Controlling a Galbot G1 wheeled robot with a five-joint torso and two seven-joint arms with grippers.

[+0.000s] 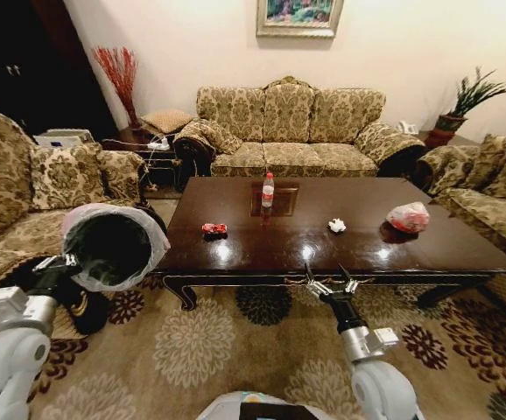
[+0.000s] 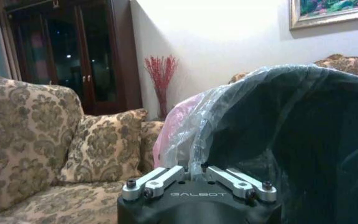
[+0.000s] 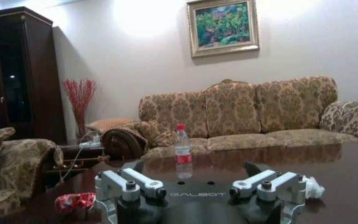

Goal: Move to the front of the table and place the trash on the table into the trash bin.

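Left tool gripping trash bin rim, right tool apparently open near table

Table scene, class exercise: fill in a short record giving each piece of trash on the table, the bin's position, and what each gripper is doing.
table: dark glossy wood, before the sofa
bottle: upright, near the centre
red wrapper: front left part
paper wad: right of centre
knotted bag: far right
trash bin: held off the table's left end, mouth tilted toward the camera
left gripper: shut on trash bin rim
right gripper: open, at the table's front edge
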